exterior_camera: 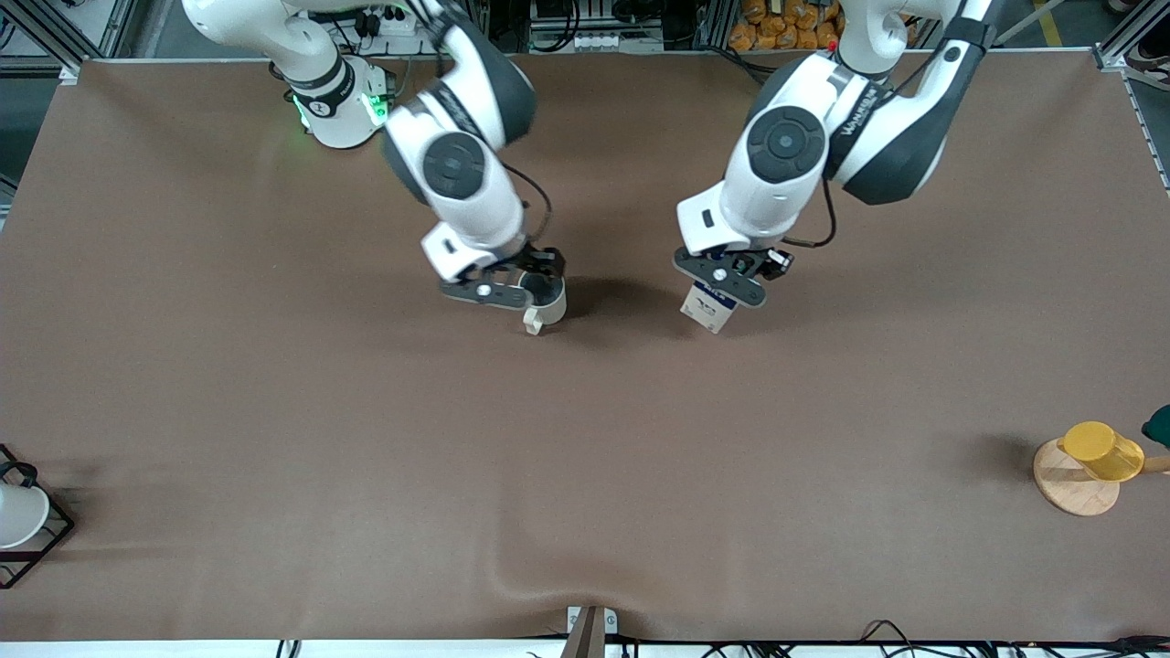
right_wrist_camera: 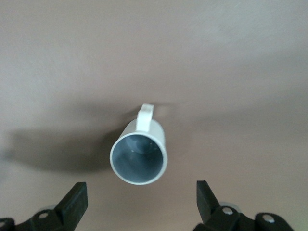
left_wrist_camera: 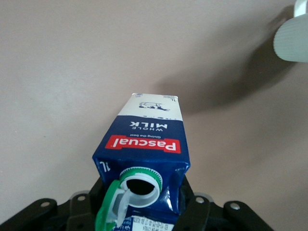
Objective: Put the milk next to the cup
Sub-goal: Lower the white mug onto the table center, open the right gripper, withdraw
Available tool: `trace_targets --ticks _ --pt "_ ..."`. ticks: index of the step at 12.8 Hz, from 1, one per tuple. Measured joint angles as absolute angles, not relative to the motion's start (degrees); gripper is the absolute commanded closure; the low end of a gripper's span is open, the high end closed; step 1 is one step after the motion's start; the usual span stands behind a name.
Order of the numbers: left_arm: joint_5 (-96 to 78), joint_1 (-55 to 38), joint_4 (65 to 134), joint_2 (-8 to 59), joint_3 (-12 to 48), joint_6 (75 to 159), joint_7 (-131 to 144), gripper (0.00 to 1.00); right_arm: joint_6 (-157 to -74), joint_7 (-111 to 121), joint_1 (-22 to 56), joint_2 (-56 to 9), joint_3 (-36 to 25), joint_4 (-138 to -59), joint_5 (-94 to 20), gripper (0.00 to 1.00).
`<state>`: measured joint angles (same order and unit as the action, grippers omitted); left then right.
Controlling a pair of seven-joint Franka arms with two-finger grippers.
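Gripping the milk (left_wrist_camera: 144, 149) by its capped top, the left gripper (exterior_camera: 727, 281) holds it beside the cup (exterior_camera: 546, 313), ready for setting down; the right gripper (exterior_camera: 503, 285) hangs wide-jawed over the cup.

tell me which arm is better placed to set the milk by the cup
Left: its gripper is shut on the milk. The right gripper is open, over the cup.
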<state>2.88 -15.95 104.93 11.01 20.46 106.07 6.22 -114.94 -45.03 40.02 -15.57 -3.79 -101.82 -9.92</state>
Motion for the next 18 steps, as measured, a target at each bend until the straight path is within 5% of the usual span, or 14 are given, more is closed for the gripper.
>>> trace_targets --ticks 5,13,18 --pt "0.0 -24.3 101.2 13.5 20.7 106.1 22.5 0.48 -107.0 -32.1 25.2 -6.7 -4.4 -101.9 -8.5 0.00" --pt "-2.3 -34.6 91.9 25.1 20.8 106.0 46.3 0.47 -102.0 -12.8 11.2 -1.5 -6.3 -101.4 0.3 0.00" --pt "-2.7 -38.0 87.9 28.3 20.8 105.9 50.6 0.47 -91.7 -2.8 6.5 -0.5 -6.9 -91.1 0.3 0.00"
